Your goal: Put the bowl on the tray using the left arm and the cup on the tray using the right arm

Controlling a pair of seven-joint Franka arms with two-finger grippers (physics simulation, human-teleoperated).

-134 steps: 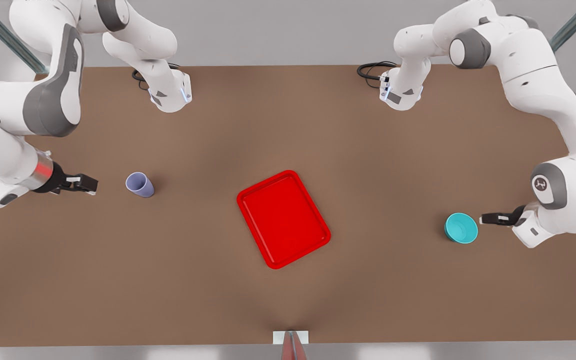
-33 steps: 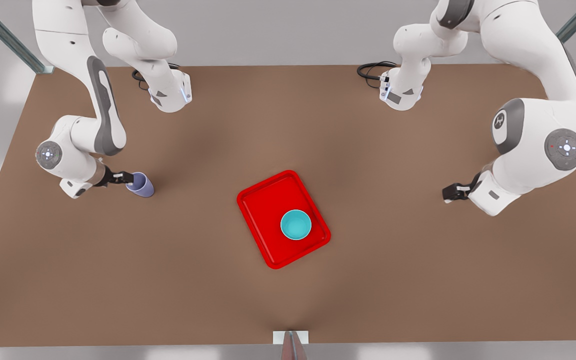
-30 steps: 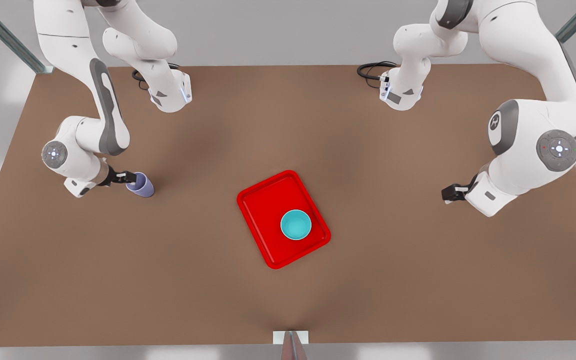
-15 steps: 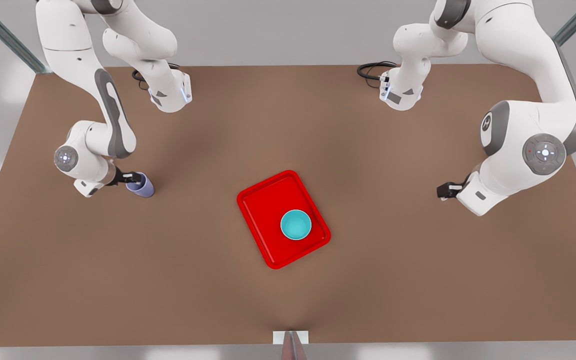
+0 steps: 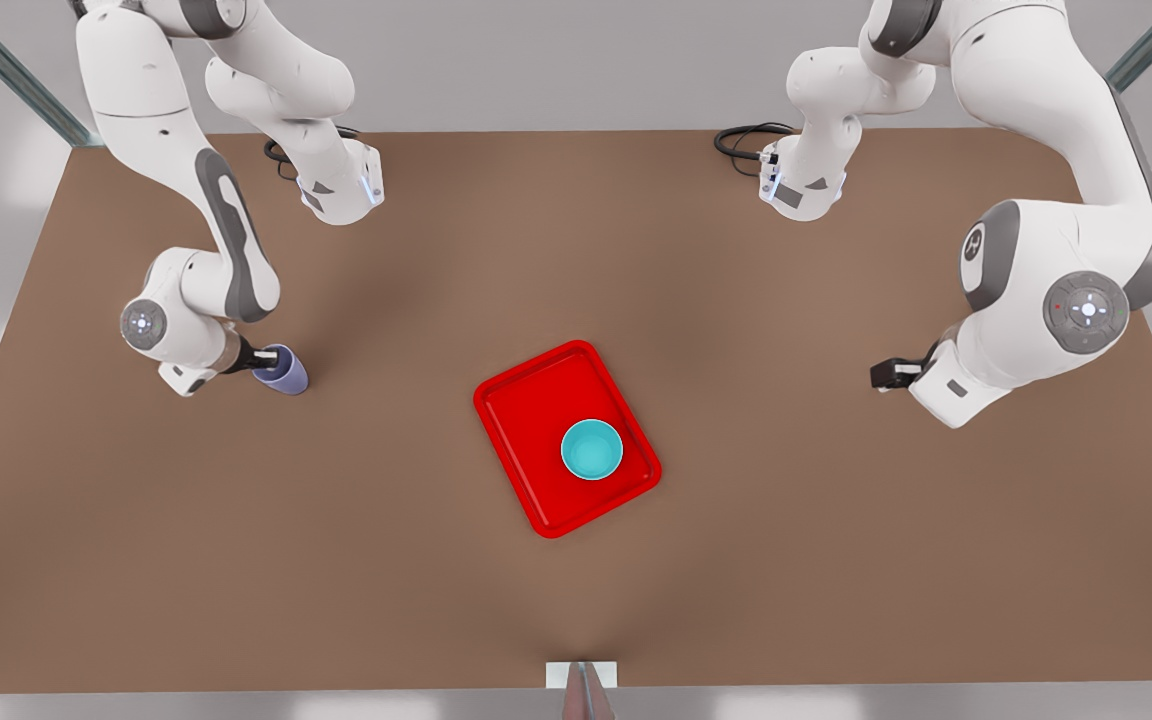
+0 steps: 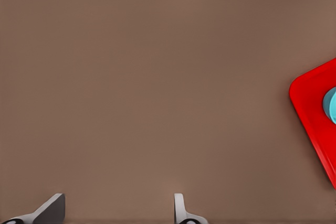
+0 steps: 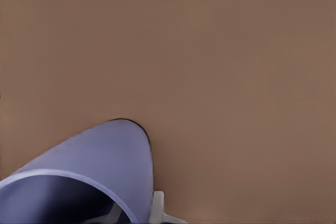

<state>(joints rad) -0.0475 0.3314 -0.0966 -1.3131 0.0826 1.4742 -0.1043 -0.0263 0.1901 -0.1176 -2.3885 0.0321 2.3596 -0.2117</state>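
The teal bowl (image 5: 592, 449) (image 6: 332, 106) stands on the red tray (image 5: 526, 420) (image 6: 315, 108) at the table's middle. Near the front view's left, the lavender cup (image 5: 283, 372) (image 7: 100, 156) stands upright on the table. My right gripper (image 5: 261, 356) (image 7: 135, 211) reaches in sideways at its rim, one finger inside and one finger (image 7: 157, 208) outside, shut on the cup's wall. On the front view's right, my left gripper (image 5: 881, 375) (image 6: 116, 211) hovers high over bare table, well apart from the tray, open with nothing between its fingers (image 6: 52, 209).
Both arm bases (image 5: 341, 190) (image 5: 801, 185) sit along the table's far edge, with black cables (image 5: 746, 140) beside them. A small white marker (image 5: 581, 675) lies at the near edge. Brown table (image 5: 836, 560) spreads wide all around the tray.
Since 4.5 s ago the bowl went from the front view's right onto the tray, and the left gripper let go and withdrew. Over the last second the right gripper slid onto the cup's rim.
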